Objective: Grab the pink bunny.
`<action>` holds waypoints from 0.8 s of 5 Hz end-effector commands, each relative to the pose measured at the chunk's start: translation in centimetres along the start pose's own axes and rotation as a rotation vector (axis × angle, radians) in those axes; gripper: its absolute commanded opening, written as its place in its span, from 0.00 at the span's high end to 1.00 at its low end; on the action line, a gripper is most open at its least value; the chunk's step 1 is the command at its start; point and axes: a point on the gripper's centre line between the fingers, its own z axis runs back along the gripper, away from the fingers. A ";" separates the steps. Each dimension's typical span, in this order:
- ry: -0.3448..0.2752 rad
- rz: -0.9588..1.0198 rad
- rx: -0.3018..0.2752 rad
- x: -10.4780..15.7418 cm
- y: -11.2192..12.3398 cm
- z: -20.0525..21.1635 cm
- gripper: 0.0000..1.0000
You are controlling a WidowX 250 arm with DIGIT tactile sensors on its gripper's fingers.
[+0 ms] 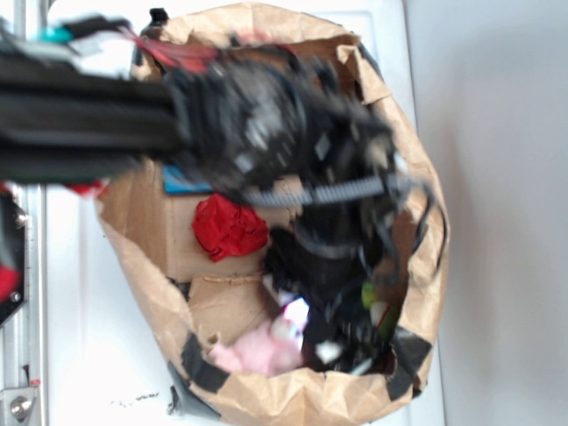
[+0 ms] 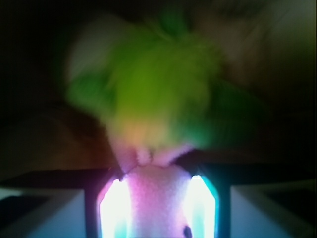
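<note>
The pink bunny (image 2: pixel 158 191) fills the gap between my two glowing pads (image 2: pixel 115 210) in the wrist view, one small dark eye showing low on its right side. My gripper (image 2: pixel 157 198) is shut on it, both pads pressed against its sides. From outside, the bunny (image 1: pixel 262 348) lies low in the brown paper bag (image 1: pixel 302 398), at its near rim. My blurred black gripper (image 1: pixel 324 319) reaches down right beside the bunny's whitish head. A fuzzy lime-green plush (image 2: pixel 153 84) sits just beyond the bunny.
A red wrinkly lump (image 1: pixel 229 226) rests on the brown paper bottom of the bag. A sliver of the green plush (image 1: pixel 368 293) shows by the bag's right wall. The bag stands on a white surface (image 1: pixel 89 355), with a metal rail (image 1: pixel 22 355) at left.
</note>
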 end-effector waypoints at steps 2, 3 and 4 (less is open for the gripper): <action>-0.243 -0.142 0.208 -6.3 -4.3 8.2 1.00; -0.305 -0.148 0.441 -7.8 -4.7 8.7 1.00; -0.285 -0.100 0.541 -7.7 -4.3 9.5 1.00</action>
